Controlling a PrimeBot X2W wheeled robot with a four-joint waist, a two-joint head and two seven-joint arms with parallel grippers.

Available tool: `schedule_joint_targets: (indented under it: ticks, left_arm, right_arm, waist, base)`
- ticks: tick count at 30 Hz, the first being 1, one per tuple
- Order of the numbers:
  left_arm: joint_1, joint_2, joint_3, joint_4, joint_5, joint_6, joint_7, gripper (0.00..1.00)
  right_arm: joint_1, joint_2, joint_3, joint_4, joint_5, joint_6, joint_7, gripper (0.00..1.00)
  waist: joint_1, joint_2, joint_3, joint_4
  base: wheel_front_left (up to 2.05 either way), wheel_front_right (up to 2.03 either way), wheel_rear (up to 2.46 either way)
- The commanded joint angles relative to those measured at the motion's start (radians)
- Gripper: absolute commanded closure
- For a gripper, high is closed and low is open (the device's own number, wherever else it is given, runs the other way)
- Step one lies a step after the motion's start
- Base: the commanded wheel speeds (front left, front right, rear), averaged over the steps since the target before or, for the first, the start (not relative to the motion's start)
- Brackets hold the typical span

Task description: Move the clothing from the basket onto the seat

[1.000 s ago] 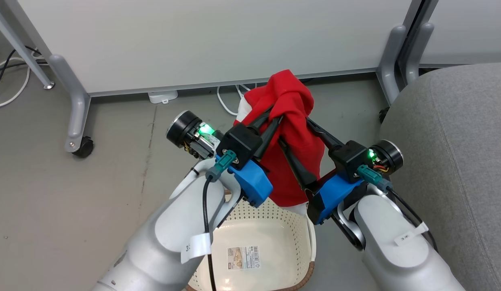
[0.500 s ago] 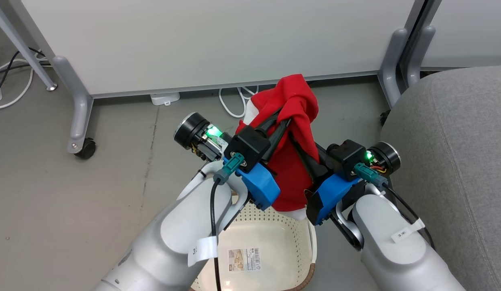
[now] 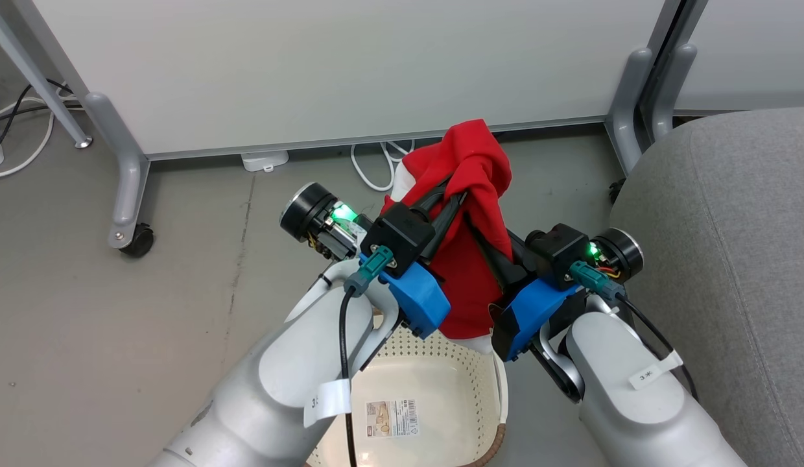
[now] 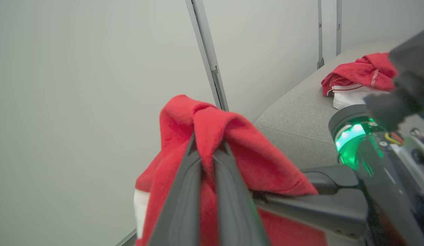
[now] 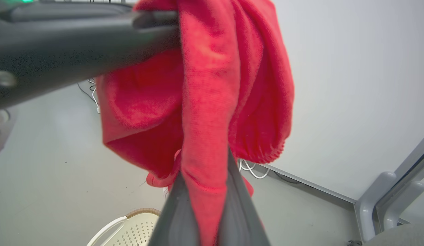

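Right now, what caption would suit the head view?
Left fingers and right fingers clamp red clothing held above the basket, grey seat at the robot's right.

Two forearms (image 3: 292,383), pale grey, glossy and rounded; each bore a white tag (image 3: 324,401). Wrists carried blue mounts (image 3: 412,295), black blocks (image 3: 402,233), teal plugs (image 3: 369,269) feeding black cables (image 3: 342,337), and silver-rimmed black cylinders (image 3: 303,206); green lamps (image 3: 340,211) were lit. The left gripper (image 4: 208,150) and right gripper (image 5: 203,177) had long dark grey fingers (image 4: 179,205).
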Motion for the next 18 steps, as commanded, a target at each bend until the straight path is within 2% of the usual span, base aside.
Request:
schedule_joint_targets:
  ticks: [1,6,7,8,18]
  left_arm:
    - [-0.008,-0.001,0.0,0.002,0.0,0.001,-0.005,1.0]
    - [-0.008,-0.001,0.001,0.006,-0.001,0.001,-0.005,1.0]
    - [-0.008,-0.001,0.002,0.006,-0.002,0.003,-0.005,0.64]
    - [-0.008,-0.001,0.004,0.006,-0.002,0.005,-0.005,0.0]
    - [-0.01,-0.001,0.005,0.003,0.004,0.012,-0.005,0.0]
  right_arm:
    - [-0.002,0.001,-0.001,-0.003,0.011,0.0,-0.001,1.0]
    - [0.003,0.001,0.0,-0.005,0.014,0.0,-0.001,1.0]
    - [0.004,0.001,0.0,-0.005,0.013,0.0,-0.001,1.0]
    - [0.004,0.001,-0.001,-0.005,0.014,0.0,-0.001,1.0]
    - [-0.01,0.001,-0.016,-0.01,0.023,0.0,-0.001,1.0]
  waist:
    - [0.0,-0.0001,0.0,0.0]
    - [0.0,-0.0001,-0.001,-0.002]
    - [0.0,-0.0001,-0.001,-0.003]
    - [0.0,-0.0001,-0.001,-0.003]
    - [0.0,-0.0001,0.009,-0.011]
  base:
    - [0.0,0.0,0.0]
    - [0.0,0.0,0.0]
    - [0.0,0.0,0.0]
    - [0.0,0.0,0.0]
    - [0.0,0.0,0.0]
